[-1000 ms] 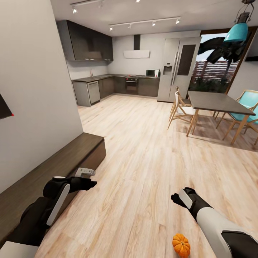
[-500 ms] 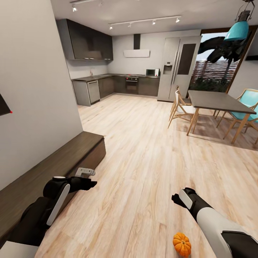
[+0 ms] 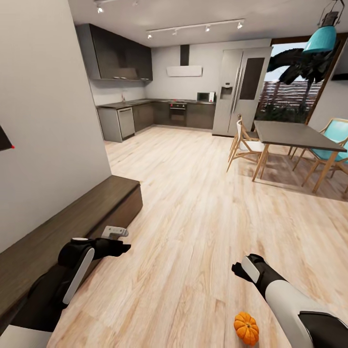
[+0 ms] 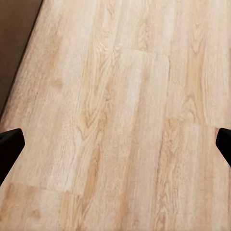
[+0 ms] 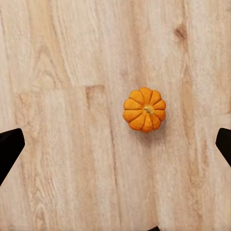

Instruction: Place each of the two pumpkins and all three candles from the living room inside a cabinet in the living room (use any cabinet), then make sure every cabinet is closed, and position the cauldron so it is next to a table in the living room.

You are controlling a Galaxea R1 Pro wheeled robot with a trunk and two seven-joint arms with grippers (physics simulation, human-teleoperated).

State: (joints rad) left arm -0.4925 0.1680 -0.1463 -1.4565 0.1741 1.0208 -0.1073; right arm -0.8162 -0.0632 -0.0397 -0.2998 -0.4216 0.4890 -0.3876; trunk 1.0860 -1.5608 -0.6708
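Pumpkin is lying loose on the wooden floor beneath the spread, empty right hand; left hand is likewise gaping; cabinet is sitting closed, so stowing is remaining

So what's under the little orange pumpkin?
The pumpkin sits right on the pale wooden floor, with a soft shadow around it. The bit of floor directly beneath it is covered, so it can't be seen.
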